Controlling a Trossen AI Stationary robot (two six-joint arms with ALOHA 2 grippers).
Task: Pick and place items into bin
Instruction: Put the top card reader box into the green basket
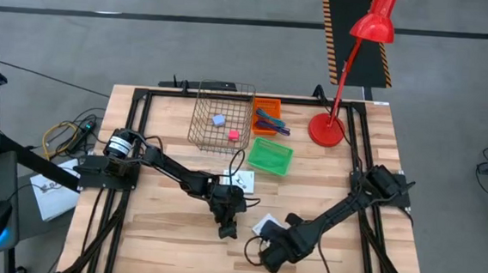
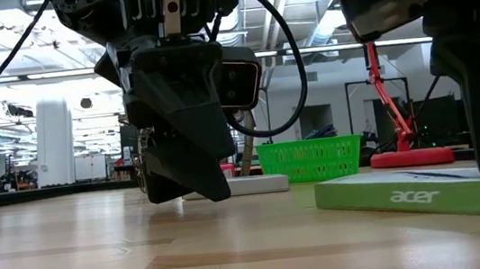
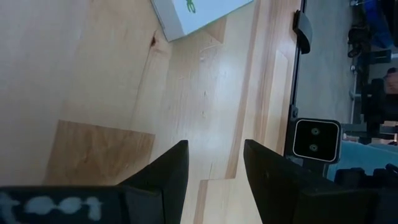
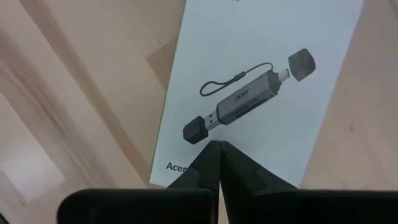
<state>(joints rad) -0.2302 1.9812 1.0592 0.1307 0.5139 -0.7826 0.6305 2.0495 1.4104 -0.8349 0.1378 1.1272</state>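
My left gripper hangs open over bare wood near the table's middle, close to the surface in the low view. My right gripper is shut, its tips over a flat white packet printed with a dark USB stick. The packet lies flat on the table. A second white packet lies flat behind the left gripper. The lilac cube and pink cube sit in the wire bin. Pen-like sticks lie in an orange tray. My right gripper's shut fingertips come from above onto the near part of the white packet's printed face. The fingers themselves hide the meeting point, so I cannot tell whether they touch it. The packet lies flat on the table.
A green basket stands between the bin and the packets. A red desk lamp stands at the far right. A white packet's corner shows beyond the left fingers. Open wood lies toward the near left of the table.
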